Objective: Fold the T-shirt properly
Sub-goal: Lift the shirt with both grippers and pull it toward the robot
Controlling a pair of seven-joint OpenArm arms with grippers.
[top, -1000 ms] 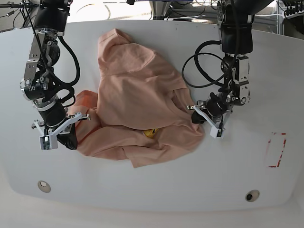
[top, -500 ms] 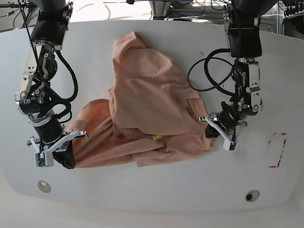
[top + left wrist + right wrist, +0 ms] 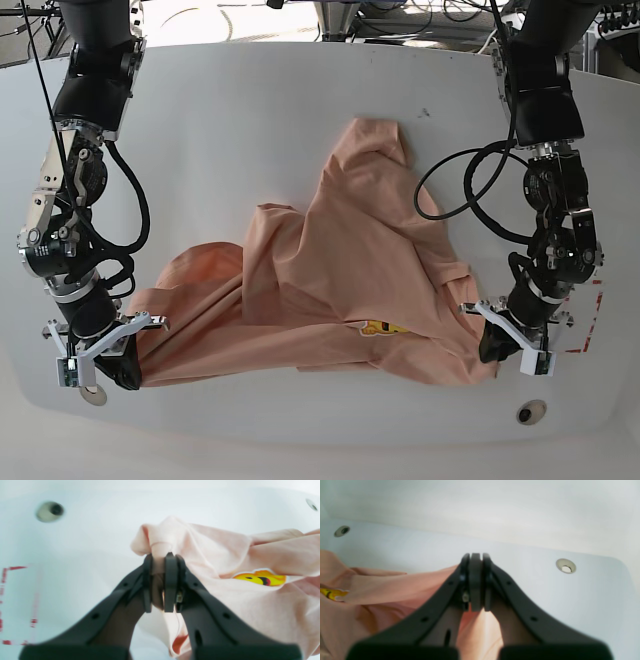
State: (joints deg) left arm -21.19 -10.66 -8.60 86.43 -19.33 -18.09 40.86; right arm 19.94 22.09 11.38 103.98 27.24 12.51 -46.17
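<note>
A: Where is the T-shirt (image 3: 340,270) found?

B: It is spread, rumpled, across the front half of the white desk (image 3: 250,120), with one end reaching back toward the middle. A small yellow face (image 3: 378,327) is seen near its front edge.

A: How is the left claw (image 3: 161,580) set?

B: It is pressed together on a bunched fold of the T-shirt's pink cloth, which is squeezed up between the black fingers (image 3: 170,580). In the base view this claw is seen low at the shirt's front corner, on that view's right, near red tape marks (image 3: 590,320) on the desk.

A: And the right claw (image 3: 475,580)?

B: Its fingers are closed flat against each other. Pink cloth is seen under and behind them, and in the base view the shirt's other front corner is met by this claw. A pinch on the cloth is indicated, though the exact contact is hidden.

A: Is anything else noted?

B: Round holes (image 3: 531,411) are set in the desk near its front edge.
</note>
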